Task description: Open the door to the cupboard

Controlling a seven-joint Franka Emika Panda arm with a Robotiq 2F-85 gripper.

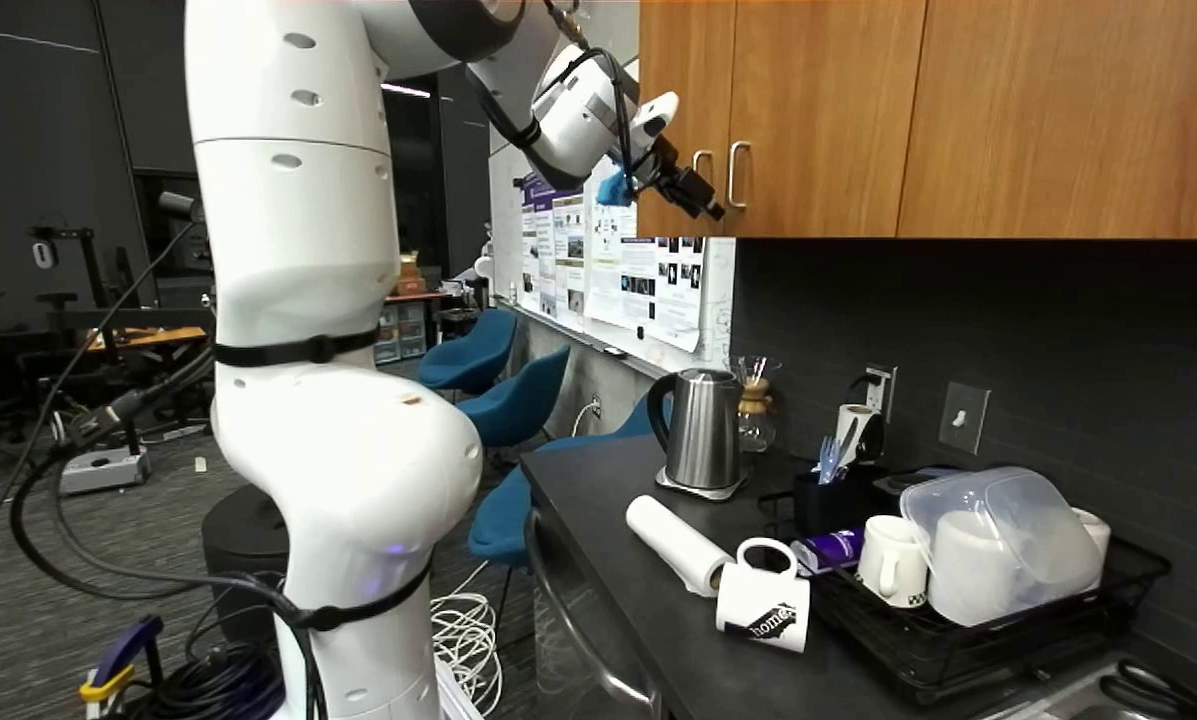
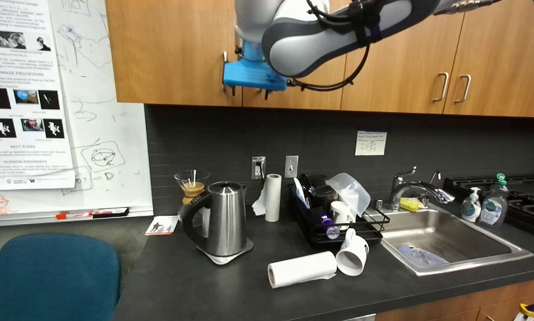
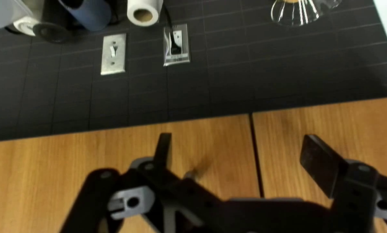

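1. In an exterior view, I have the gripper [image 1: 706, 204] near the lower ends of the silver handles [image 1: 737, 176] on the cupboard [image 1: 1068, 120]; I can't tell whether it touches one. The cupboard hangs above the worktop [image 1: 598, 530], its doors [image 1: 823, 120] closed. Below, the kettle [image 1: 706, 425] stands by the worktop's far edge; a paper roll [image 1: 674, 541] and a mug [image 1: 761, 600] on its side lie nearer the front edge.
2. In an exterior view, the blue block [image 2: 255, 76] on the wrist stands in the way: it hides most of the gripper and part of two doors. The leftmost door [image 2: 173, 49], over the worktop's back left corner, shows its handle [image 2: 225, 57] partly behind the block. The dish rack [image 2: 311, 232] sits near the back edge, next to the sink [image 2: 476, 262].
3. In the wrist view, the gripper is unclenched, fingers [image 3: 322, 165] wide apart, with the seam [image 3: 256, 161] between two doors running in the gap. A grey nub [image 3: 190, 174] between the fingers is too blurred to name. Beyond the cupboard's bottom edge I see the outlet [image 3: 177, 42] and switch plate [image 3: 113, 61].
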